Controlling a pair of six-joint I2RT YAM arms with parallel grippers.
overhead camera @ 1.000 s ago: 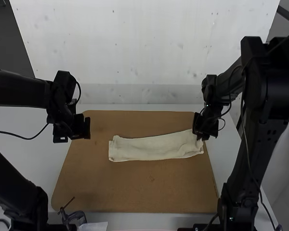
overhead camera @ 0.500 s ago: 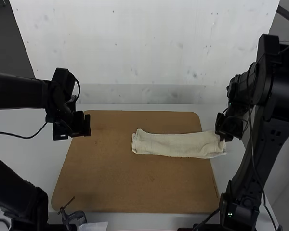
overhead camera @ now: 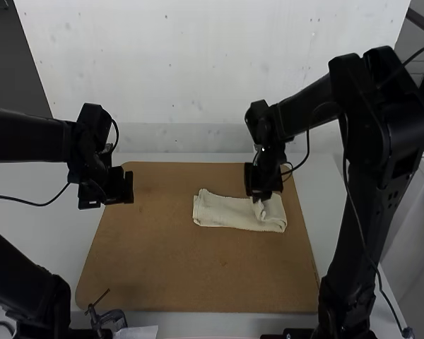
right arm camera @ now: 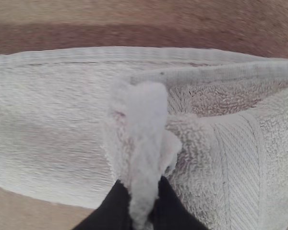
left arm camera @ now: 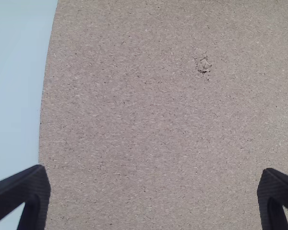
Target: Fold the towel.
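You have two grippers, one cream towel (overhead camera: pixel 226 214), one brown board (overhead camera: pixel 198 275) and one white table (overhead camera: pixel 56 240) under it. One clamp-like metal piece (overhead camera: pixel 112 318) sits at the near left. The left gripper (overhead camera: pixel 127 187) is above the board's left edge, its fingers spread wide with nothing between them; your left wrist view shows bare board and one small scuff (left arm camera: pixel 204 64). The right gripper (overhead camera: pixel 258 196) is over the towel, right of the board's middle, its fingertips closed on a bunched ridge of the cloth. The towel lies right of centre as a strip running left to right, its right part doubled back over itself, its left part flat.

Compared with half a second ago, your right gripper has moved left, carrying the towel's right end back over the strip. That end had hung past the board's right edge; now the whole towel lies within the board. Its left end has stayed put, as has your left gripper.
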